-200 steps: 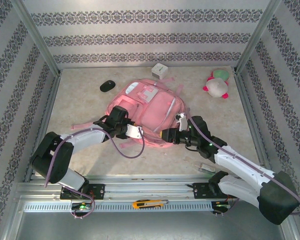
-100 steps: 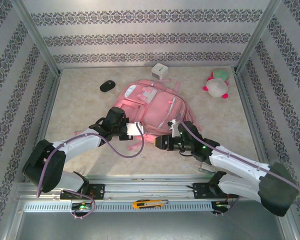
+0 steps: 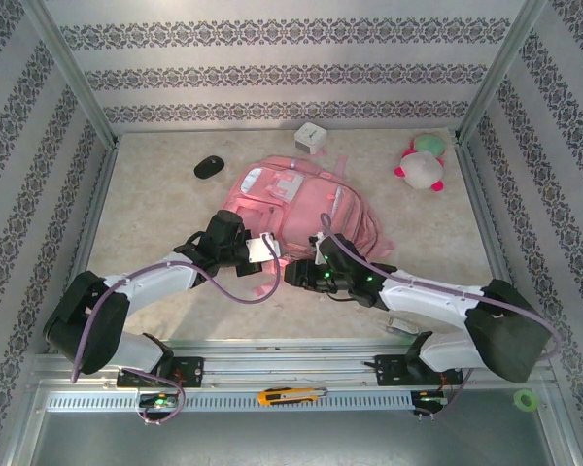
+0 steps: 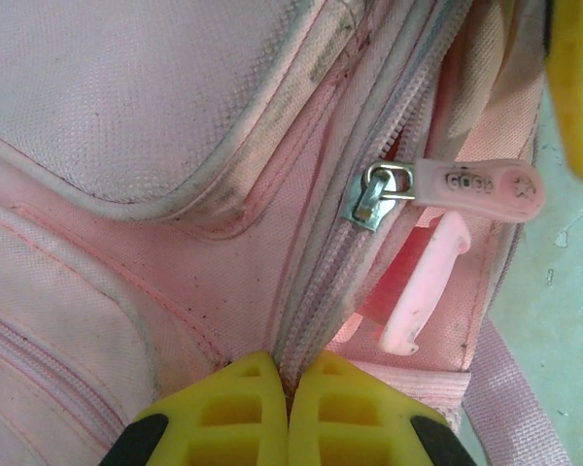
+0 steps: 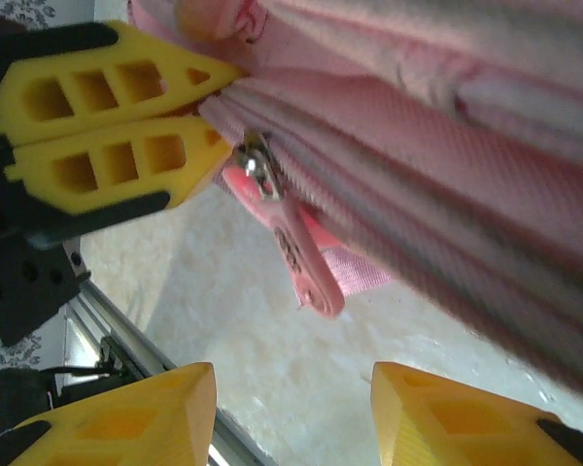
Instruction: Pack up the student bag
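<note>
left wrist | left tool (image 4: 288, 388) pinched on student bag (image 4: 126, 116) | right tool (image 5: 291, 388) parted

student bag (image 3: 306, 199): near edge hidden | zipper pull (image 5: 306, 257): lettering blurred

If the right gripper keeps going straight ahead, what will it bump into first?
Most likely the pink zipper pull hanging from the student bag, dangling straight ahead of the open jaws of the right gripper. The left gripper, pinching the bag's edge, sits just beyond; depth is unclear.
</note>
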{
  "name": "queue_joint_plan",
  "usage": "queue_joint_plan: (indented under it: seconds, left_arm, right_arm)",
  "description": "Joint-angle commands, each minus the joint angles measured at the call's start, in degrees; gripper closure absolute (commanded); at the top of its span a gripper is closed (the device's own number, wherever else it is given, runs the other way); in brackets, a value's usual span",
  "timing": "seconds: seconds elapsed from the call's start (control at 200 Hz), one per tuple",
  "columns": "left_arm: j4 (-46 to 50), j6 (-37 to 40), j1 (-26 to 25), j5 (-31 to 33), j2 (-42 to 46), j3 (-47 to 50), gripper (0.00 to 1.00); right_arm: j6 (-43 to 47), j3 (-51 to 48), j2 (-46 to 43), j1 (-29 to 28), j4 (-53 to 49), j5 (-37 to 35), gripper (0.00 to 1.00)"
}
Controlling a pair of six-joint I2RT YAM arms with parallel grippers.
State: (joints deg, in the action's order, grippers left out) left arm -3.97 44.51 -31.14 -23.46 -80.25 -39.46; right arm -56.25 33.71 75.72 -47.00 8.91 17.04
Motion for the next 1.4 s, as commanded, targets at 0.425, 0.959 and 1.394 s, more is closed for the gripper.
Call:
queue_joint_plan:
  seconds: [0.425,0.959,1.394]
  left_arm:
    - [-2.3,-2.1,-1.1,-2.3,2.5,0.2,1.00]
    - [3.9,0.0,-0.5,4.0,2.8,-1.5,1.00]
    - [8.2,0.4,0.2,5.4,5.1,-2.0,1.00]
  right_arm:
    - [-0.4,4.5,2.8,3.4,-1.7,-9.5,0.92]
    - [6.9,-2.3,-13.7,15.0,-20.0,-4.1,1.00]
    - [16.9,-1.5,-19.0,26.7,-27.8,11.1,0.95]
